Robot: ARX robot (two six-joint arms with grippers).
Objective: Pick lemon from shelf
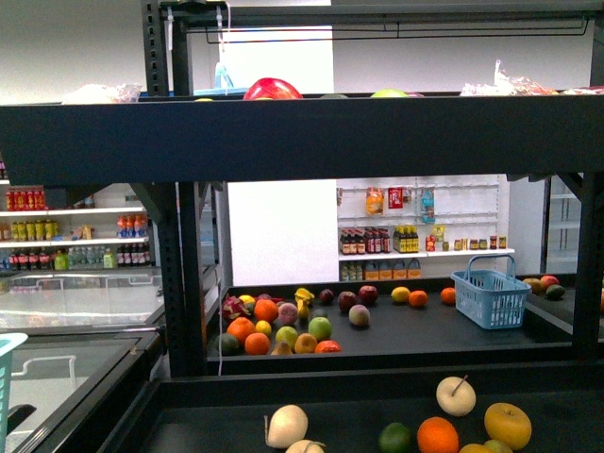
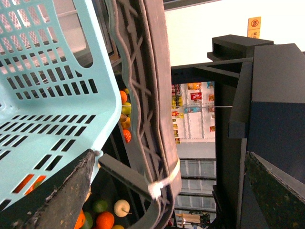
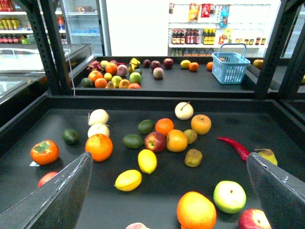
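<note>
The lemon [image 3: 147,161] lay on the shelf [image 3: 267,125], not picked yet. The right fingers [image 3: 57,195] were wide open and empty. The left fingers [image 2: 62,200] were open too.

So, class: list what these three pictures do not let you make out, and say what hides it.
Front view: red fruit, mostly behind the shelf's front lip.
Front view: pale fruit, cut by the bottom edge.
Left wrist view: fruit below, largely behind the blue basket.
Front view: bottle labels, too small.
</note>
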